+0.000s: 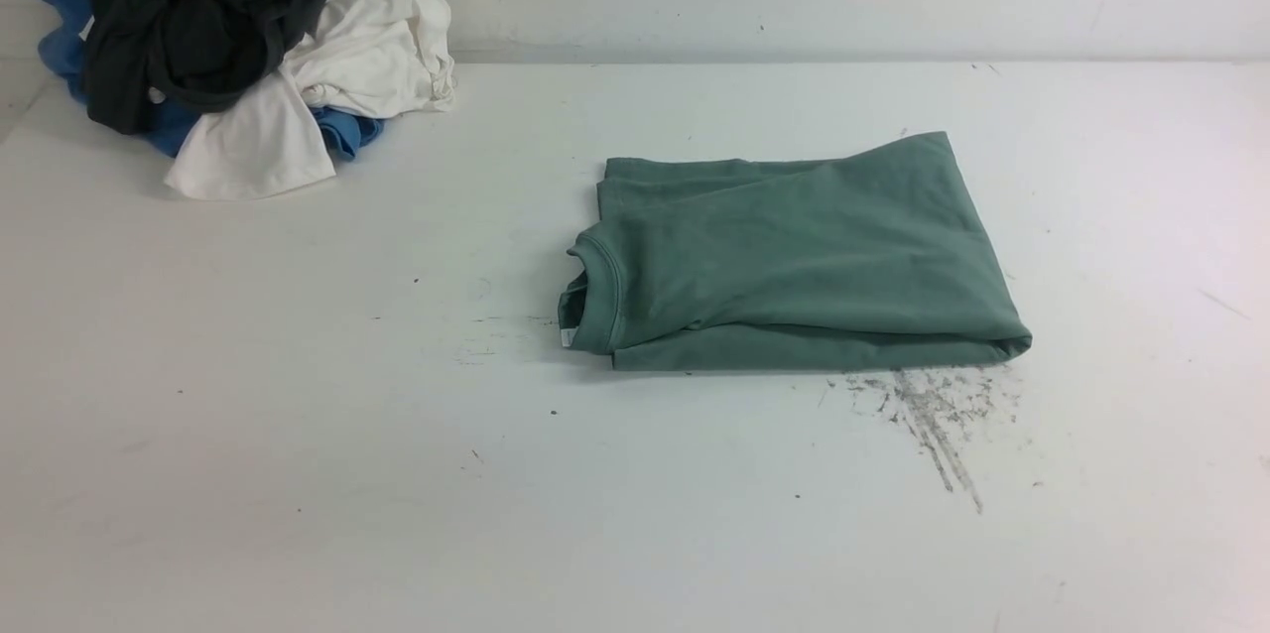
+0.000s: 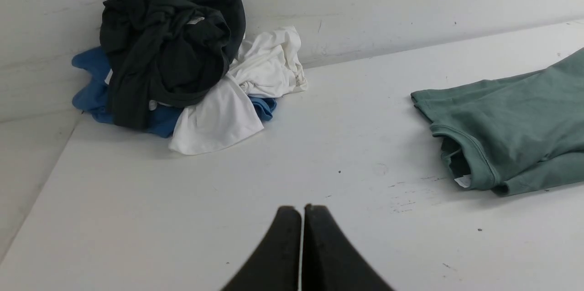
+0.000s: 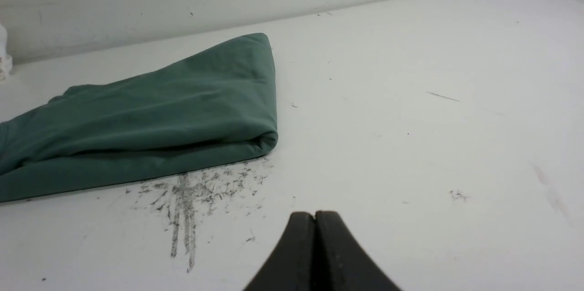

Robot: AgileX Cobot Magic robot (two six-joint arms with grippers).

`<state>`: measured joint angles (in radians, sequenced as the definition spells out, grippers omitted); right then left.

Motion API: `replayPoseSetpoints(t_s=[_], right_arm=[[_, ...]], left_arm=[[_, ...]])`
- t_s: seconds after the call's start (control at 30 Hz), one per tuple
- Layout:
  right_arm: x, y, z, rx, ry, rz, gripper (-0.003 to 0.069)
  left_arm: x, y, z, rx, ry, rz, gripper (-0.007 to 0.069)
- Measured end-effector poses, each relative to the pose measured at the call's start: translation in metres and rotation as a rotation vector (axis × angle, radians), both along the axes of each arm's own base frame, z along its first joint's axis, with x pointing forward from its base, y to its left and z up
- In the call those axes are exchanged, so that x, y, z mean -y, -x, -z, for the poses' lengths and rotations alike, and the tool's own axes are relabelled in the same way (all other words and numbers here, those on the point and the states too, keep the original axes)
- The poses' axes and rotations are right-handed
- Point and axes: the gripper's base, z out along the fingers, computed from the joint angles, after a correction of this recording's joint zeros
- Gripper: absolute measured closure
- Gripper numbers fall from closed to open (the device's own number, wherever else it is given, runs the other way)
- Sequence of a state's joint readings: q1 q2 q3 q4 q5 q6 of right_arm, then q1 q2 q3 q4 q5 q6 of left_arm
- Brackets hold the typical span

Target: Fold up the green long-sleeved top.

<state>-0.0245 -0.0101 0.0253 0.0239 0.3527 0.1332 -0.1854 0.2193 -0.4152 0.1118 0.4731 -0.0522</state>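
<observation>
Front view: the green top lies folded, and both tools are off it

Front view puts the green long-sleeved top a little right of centre on the white worktop, folded into a compact rectangle. Its ribbed neck and white tag face frame left, and the thick folded edge runs along the near side. No sleeve shows outside the bundle. We judge the folding nearly or fully done; what remains, if anything, is one more halving or a tidy-up of the slightly skewed upper layer.

In the left wrist view the left tool has its fingers pressed together, holds nothing and hangs over bare worktop, well apart from the collar. In the right wrist view the right tool is likewise closed and empty, near the scuff marks just beside the top's folded corner.

A further fold would call for both tools to open, pinch one short edge through every layer, and carry it across.

A pile of black, white and blue garments sits in the upper left of the frame, clear of the work.
</observation>
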Motion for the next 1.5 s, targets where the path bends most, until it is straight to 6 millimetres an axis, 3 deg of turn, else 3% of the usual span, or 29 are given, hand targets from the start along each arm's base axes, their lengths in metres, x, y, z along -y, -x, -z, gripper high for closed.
replayPoseSetpoints(t_s=[0.5, 0.6, 0.8, 1.03, 1.23, 1.5], right_arm=[[0.000, 0.000, 0.000, -0.001, 0.003, 0.000, 0.0669], [0.000, 0.000, 0.000, -0.001, 0.003, 0.000, 0.0669], [0.000, 0.000, 0.000, -0.002, 0.005, 0.000, 0.0669], [0.000, 0.000, 0.000, -0.004, 0.005, 0.000, 0.0669], [0.000, 0.000, 0.000, -0.006, 0.005, 0.000, 0.0669], [0.000, 0.000, 0.000, -0.006, 0.005, 0.000, 0.0669]], left_arm=[[0.000, 0.000, 0.002, 0.006, 0.001, 0.001, 0.0631], [0.000, 0.001, 0.011, 0.014, 0.002, 0.004, 0.0631], [-0.004, 0.012, 0.059, 0.038, -0.007, -0.039, 0.0631], [-0.005, 0.003, 0.113, -0.037, 0.031, -0.098, 0.0631], [-0.004, 0.003, 0.123, -0.098, 0.068, -0.110, 0.0631], [-0.003, 0.004, 0.123, -0.096, -0.021, -0.076, 0.0631]])
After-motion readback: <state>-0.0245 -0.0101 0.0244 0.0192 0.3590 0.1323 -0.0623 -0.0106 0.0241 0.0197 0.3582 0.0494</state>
